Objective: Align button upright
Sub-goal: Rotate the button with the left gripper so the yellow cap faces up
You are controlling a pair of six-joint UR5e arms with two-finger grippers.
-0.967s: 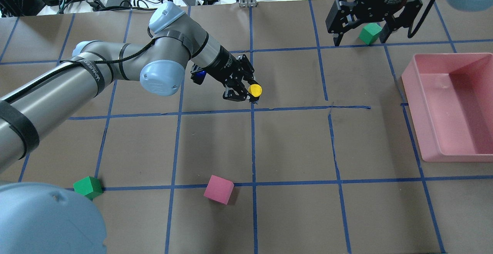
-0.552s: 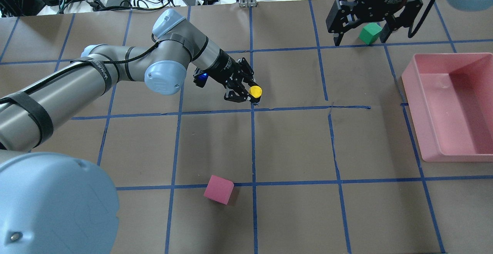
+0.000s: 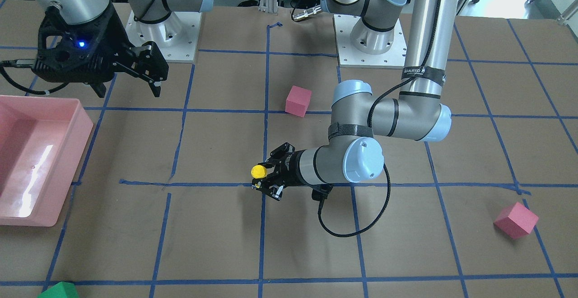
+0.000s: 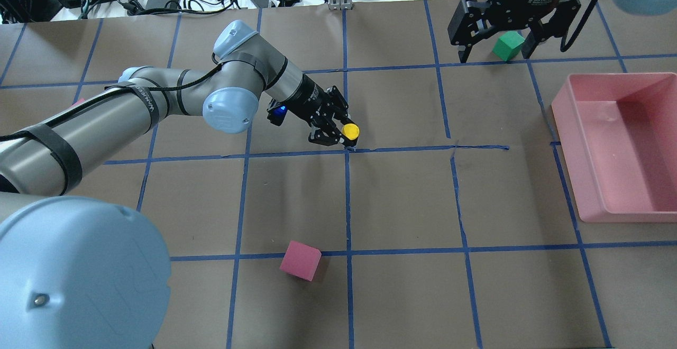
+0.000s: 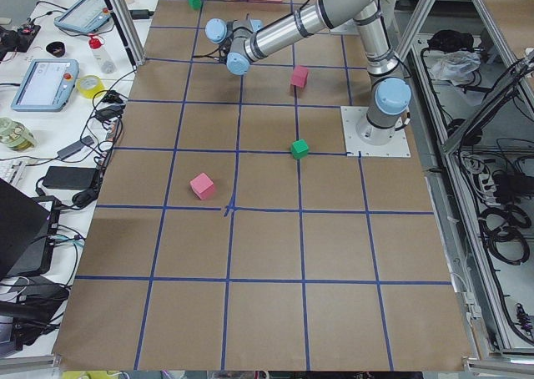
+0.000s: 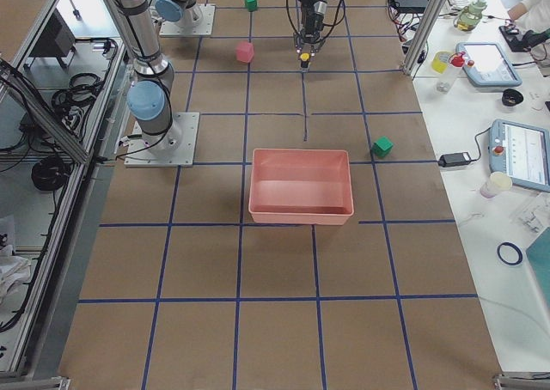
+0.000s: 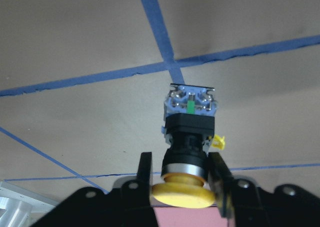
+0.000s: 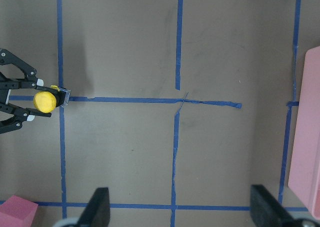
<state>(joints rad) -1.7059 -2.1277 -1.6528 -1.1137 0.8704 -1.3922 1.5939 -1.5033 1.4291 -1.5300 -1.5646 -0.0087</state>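
Note:
The button (image 4: 349, 130) has a yellow cap, black body and silvery base. My left gripper (image 4: 342, 132) is shut on its neck just under the cap. It holds the button tilted, cap up and base down, at a blue tape crossing in the middle of the table. The button also shows in the front view (image 3: 258, 171), the left wrist view (image 7: 190, 132) and the right wrist view (image 8: 46, 101). I cannot tell if the base touches the table. My right gripper (image 4: 497, 55) is open and empty, high over the far right.
A pink bin (image 4: 582, 180) stands at the right edge. A pink cube (image 4: 300, 260) lies on my side of the table's centre. A green cube (image 4: 508, 46) lies below the right gripper. Another pink cube (image 3: 516, 219) and a green cube (image 5: 299, 149) lie on my left side.
My left arm has lowered. The button has moved slightly down toward the tape crossing. The arm's elbow now hides the near-left green cube. The right gripper has not moved.

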